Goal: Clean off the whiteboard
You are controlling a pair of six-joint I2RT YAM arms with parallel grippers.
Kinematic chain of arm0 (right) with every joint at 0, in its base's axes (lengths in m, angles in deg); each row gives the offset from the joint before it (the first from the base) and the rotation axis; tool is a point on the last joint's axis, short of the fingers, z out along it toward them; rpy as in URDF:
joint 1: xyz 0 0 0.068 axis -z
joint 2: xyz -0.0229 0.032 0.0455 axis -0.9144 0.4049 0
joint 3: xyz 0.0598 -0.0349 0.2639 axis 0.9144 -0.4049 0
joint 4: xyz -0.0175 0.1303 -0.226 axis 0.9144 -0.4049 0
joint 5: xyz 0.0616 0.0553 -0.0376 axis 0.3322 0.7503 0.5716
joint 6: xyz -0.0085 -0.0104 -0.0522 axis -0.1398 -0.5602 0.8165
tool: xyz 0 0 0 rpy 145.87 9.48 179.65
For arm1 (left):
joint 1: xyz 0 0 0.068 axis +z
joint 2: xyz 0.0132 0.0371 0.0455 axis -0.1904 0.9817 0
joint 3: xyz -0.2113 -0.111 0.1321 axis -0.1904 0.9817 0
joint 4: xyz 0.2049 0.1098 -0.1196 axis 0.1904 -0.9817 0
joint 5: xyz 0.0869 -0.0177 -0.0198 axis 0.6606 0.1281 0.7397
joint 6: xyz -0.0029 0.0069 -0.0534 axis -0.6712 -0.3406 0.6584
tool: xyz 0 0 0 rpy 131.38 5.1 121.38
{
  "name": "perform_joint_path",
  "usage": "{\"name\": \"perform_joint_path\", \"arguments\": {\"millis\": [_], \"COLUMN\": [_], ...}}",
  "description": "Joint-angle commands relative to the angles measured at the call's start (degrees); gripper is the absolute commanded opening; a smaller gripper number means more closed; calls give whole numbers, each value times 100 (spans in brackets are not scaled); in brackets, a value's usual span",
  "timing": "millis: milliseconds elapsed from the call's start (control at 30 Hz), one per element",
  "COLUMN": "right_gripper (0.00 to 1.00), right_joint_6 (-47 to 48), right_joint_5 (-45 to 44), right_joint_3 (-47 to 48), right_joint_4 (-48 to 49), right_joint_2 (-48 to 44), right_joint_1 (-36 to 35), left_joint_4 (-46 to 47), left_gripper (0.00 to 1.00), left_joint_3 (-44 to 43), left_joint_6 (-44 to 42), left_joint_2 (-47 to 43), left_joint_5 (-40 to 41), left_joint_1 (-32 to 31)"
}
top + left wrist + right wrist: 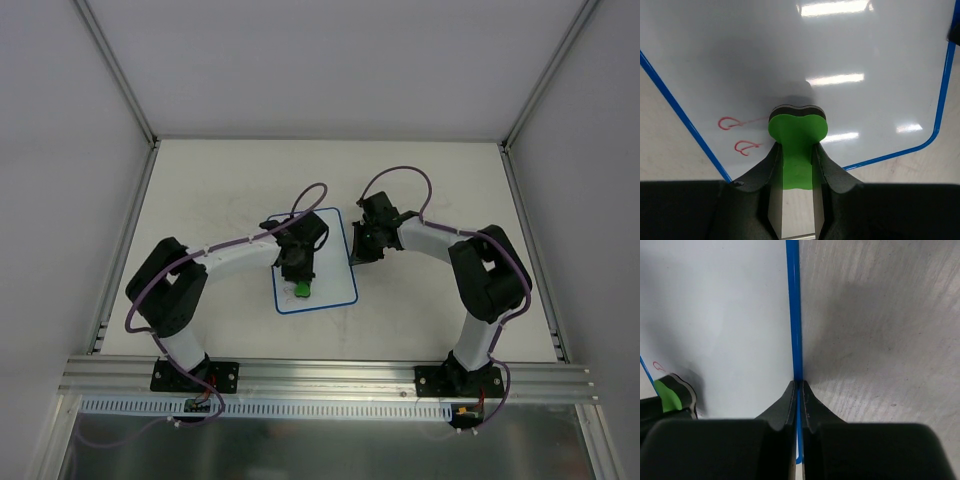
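The whiteboard lies flat on the table, white with a thin blue border. Its face fills the left wrist view and is wiped blank apart from two small red marks near its left edge. My left gripper is shut on the green bone-shaped eraser, whose dark pad rests on the board beside the marks; the eraser also shows from above. My right gripper is shut, its tips on the board's blue right edge; from above this gripper sits at the board's right side.
The scuffed off-white tabletop surrounds the board. White walls and metal frame rails bound the table at the left, right and back. Both arm bases are bolted to the near rail.
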Motion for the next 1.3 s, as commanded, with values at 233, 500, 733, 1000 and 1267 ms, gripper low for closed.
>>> {"name": "perform_joint_path", "arguments": {"millis": [233, 500, 733, 1000, 1267], "right_gripper": [0, 0, 0, 0, 0], "right_joint_6": [236, 263, 245, 271, 298], "right_joint_5": [-608, -722, -775, -643, -573], "right_joint_3": [-300, -362, -309, -309, -309], "right_joint_4": [-593, -741, -909, -874, -813], "right_joint_2": [-47, -30, 102, 173, 164], "right_joint_1": [-53, -53, 35, 114, 114], "left_joint_4": [-97, -397, -502, -695, -907], "left_gripper": [0, 0, 0, 0, 0], "left_joint_3": [53, 501, 862, 1292, 1311], "left_joint_6": [1271, 1174, 972, 814, 525], "left_joint_2": [558, 409, 198, -214, -716], "left_joint_5": [560, 393, 331, 576, 754], "left_joint_1": [-304, 355, 936, 1270, 1376]}}
